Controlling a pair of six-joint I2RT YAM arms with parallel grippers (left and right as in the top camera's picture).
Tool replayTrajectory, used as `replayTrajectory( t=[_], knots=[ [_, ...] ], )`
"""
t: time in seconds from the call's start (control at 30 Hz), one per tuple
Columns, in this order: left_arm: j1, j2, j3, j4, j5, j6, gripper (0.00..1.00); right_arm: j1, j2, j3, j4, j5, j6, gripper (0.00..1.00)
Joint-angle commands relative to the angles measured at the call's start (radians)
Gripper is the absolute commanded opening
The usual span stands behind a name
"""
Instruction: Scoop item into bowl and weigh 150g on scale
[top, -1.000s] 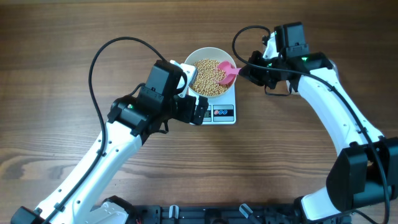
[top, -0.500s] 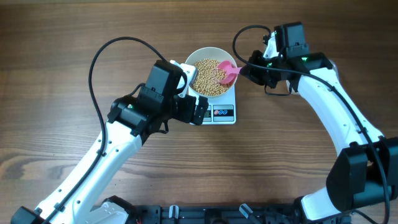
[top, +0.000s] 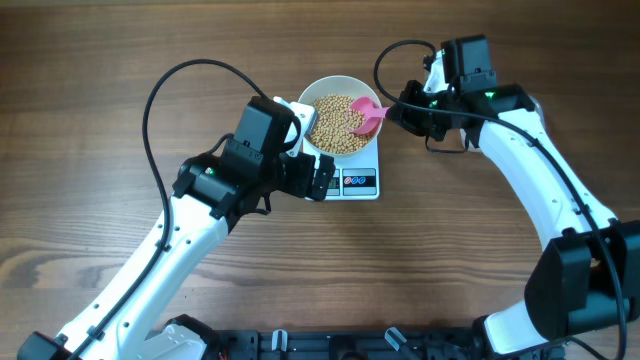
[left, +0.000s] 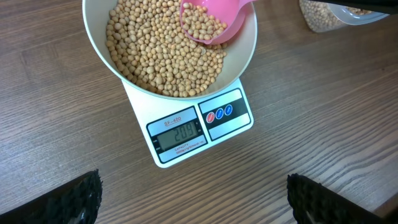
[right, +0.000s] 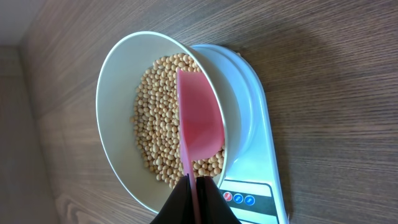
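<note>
Scoop (right: 199, 130) in closed right claw (right: 193, 190), long axis leftward into bowl (left: 96, 50) of beans (left: 161, 56); left claw (left: 196, 202) agape

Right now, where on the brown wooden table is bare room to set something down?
Bare wood: between the left arm and right arm, in front of the flat white square scale, and left of the left arm. Crowded: around the round white bowl, where the pink plastic scoop reaches in.

A wooden table (top: 100, 80) carries the scale (left: 180, 134) and a clear tub (left: 326, 15).
</note>
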Motion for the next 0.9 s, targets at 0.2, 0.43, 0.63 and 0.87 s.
replayTrajectory(
  t=[0.2, 0.43, 0.63, 0.87],
  knots=[
    [0.007, -0.003, 0.015, 0.002, -0.006, -0.005, 1.00, -0.004, 0.016, 0.011, 0.005, 0.048, -0.021, 0.05],
    [0.007, -0.003, 0.015, 0.002, -0.006, -0.005, 1.00, -0.004, 0.016, 0.011, 0.005, 0.043, -0.021, 0.04],
    [0.007, -0.003, 0.015, 0.002, -0.006, -0.005, 1.00, -0.003, 0.015, 0.011, 0.024, -0.037, -0.062, 0.04],
    [0.007, -0.003, 0.015, 0.002, -0.006, -0.005, 1.00, -0.004, 0.006, 0.011, 0.090, -0.184, -0.067, 0.04]
  ],
)
